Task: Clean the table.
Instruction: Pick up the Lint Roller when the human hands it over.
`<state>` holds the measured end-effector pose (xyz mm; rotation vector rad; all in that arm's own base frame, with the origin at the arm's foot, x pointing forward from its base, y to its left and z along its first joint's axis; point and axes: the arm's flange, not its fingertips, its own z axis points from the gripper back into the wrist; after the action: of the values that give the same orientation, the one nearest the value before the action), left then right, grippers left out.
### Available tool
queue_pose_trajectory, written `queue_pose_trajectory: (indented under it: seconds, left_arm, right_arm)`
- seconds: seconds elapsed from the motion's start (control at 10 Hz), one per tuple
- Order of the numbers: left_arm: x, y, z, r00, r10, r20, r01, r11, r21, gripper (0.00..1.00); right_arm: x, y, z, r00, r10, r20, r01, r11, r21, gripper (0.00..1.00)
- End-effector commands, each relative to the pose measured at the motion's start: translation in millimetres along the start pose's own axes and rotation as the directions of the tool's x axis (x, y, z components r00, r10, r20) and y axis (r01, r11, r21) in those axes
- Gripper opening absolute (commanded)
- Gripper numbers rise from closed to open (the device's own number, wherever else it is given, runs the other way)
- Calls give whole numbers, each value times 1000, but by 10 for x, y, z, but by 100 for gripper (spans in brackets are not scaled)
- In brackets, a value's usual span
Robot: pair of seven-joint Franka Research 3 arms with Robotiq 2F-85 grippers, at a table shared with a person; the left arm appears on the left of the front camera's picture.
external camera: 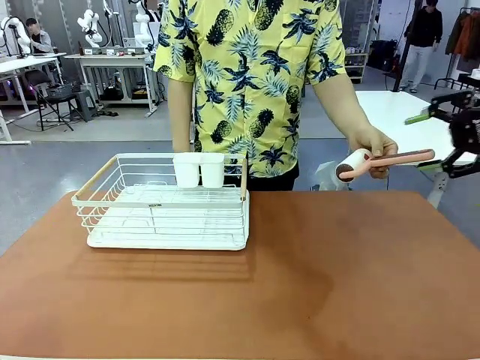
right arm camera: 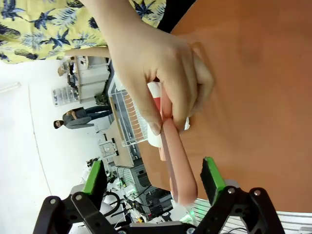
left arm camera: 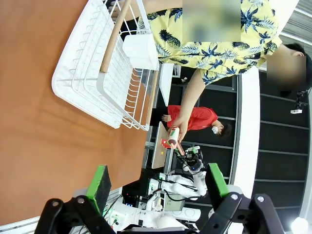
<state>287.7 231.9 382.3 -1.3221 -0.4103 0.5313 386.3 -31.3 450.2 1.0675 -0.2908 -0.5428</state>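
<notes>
The worktop (external camera: 315, 285), the thing to be cleaned, spreads from the near edge of the front view to the person standing at twelve o'clock. Its reddish-brown top looks bare apart from one item. That item is a white wire dish rack (external camera: 169, 202) at about ten o'clock, with two white cups (external camera: 199, 170) hung on its far rail.

The left end effector (left arm camera: 158, 184) hangs above the worktop with its fingers spread and nothing between them.

The right end effector (external camera: 424, 142) is off the worktop's far corner at about two o'clock. Its fingers are also apart and clamped on nothing. The person's hand (external camera: 373, 146) holds out a lint roller (external camera: 375, 161) toward it. In the right wrist view the roller's pink handle (right arm camera: 178, 161) reaches into the gap between the green pads. It sits nearer one pad than the other, and I cannot see it touching either.

This reads as a handover just short of the grasp, with no cleaning started. The main risk is closing on the handle's tip alone: the smooth, rounded handle could pivot or slip out once the hand lets go. The person's fingertips (right arm camera: 155, 127) grip the handle not far up from the gap, so pushing deeper risks pinching them. Later sweeps near ten o'clock could knock the rack.
</notes>
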Motion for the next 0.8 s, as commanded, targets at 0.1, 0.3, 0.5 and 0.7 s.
queue_pose_trajectory:
  seconds: [0.1, 0.3, 0.5, 0.7]
  left_arm:
    - [-23, 7, 30, 1000, -8, -7, 8, 1000, -15, 100]
    - [-23, 7, 30, 1000, -8, -7, 8, 1000, -15, 100]
    - [-23, 7, 30, 1000, -8, -7, 8, 1000, -15, 100]
    - [-23, 7, 30, 1000, -8, -7, 8, 1000, -15, 100]
  right_arm:
    - [-136, -44, -189, 1000, -14, 25, 15, 999, -35, 100]
    - [-163, -88, -248, 1000, 3, 19, -2, 999, -52, 100]
    - [-167, -127, -234, 1000, 9, 14, -8, 999, -44, 100]
    - [-163, -131, -200, 999, 32, 22, -31, 999, -33, 85]
